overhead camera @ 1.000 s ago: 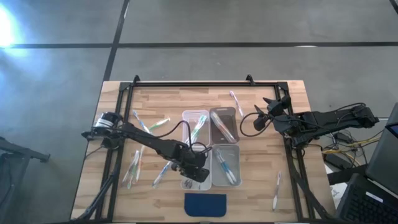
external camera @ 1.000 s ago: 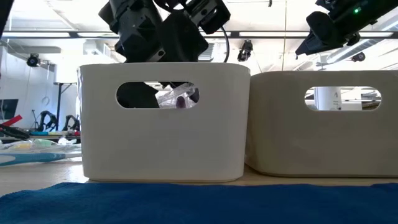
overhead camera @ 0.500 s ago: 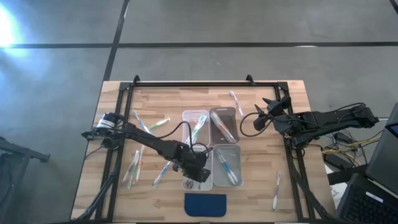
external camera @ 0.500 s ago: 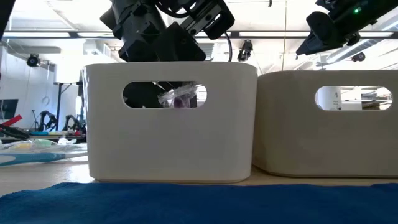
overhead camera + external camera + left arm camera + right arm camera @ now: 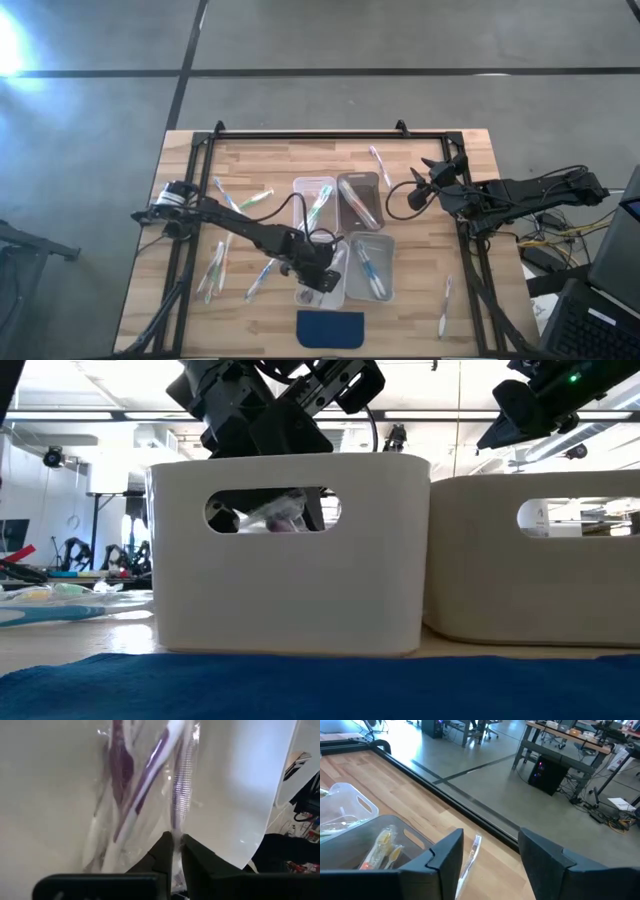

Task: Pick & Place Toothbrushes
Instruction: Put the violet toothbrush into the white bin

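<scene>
Left end effector [image 5: 175, 842] down inside near-left bin [image 5: 318, 283], clenched on wrapped toothbrush [image 5: 142, 790]. Right end effector [image 5: 487, 852] released, hovering beside far-right bin [image 5: 359, 200]. Several toothbrushes binned; loose toothbrushes [image 5: 215, 268] left on tabletop [image 5: 250, 160].

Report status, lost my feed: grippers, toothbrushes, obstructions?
Left gripper down in near-left clear plastic bin, pinching a wrapped purple toothbrush. Right gripper open, waiting over far-right table. Nothing obstructing.

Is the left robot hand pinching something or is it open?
Pinching. The left gripper is inside a clear bin, fingers nearly together on a wrapped toothbrush.
</scene>
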Motion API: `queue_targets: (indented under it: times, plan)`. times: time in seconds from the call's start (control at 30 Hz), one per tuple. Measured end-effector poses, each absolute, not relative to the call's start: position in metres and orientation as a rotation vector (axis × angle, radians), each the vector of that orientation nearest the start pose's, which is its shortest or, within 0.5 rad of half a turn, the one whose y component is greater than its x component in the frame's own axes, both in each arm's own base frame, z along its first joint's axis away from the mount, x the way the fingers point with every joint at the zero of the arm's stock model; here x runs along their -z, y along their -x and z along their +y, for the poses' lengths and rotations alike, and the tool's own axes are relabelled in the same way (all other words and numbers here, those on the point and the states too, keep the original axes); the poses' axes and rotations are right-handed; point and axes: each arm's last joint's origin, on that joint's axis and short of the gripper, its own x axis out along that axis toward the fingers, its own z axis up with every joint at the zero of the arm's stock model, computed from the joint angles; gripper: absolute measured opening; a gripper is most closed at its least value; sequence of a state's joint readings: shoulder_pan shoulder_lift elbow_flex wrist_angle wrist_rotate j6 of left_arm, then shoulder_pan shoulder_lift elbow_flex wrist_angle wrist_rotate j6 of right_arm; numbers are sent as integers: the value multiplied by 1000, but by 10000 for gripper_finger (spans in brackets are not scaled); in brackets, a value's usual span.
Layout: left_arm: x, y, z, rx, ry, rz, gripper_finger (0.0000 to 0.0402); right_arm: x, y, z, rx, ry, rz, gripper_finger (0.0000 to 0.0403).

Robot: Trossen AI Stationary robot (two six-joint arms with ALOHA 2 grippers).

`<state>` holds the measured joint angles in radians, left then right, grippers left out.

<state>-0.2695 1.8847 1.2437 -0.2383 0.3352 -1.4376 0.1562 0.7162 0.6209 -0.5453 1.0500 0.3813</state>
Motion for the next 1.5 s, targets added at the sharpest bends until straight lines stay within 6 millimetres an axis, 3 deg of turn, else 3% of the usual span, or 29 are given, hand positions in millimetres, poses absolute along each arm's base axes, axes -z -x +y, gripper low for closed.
queue_targets:
  times: [0.3, 0.7, 0.93, 1.5]
  plan:
    - [-193, -382, -114, -116, 1341, 1152, 34, -264, -139, -4, 944, 28, 370, 169]
    - [-200, -385, -108, 0, 1359, 1215, 30, -264, -139, -4, 943, 28, 370, 194]
    - [-193, -379, -101, -90, 1298, 1264, 29, -264, -139, -4, 943, 28, 371, 197]
    - [-186, -370, -88, -158, 1167, 1329, 27, -264, -138, -4, 943, 27, 370, 152]
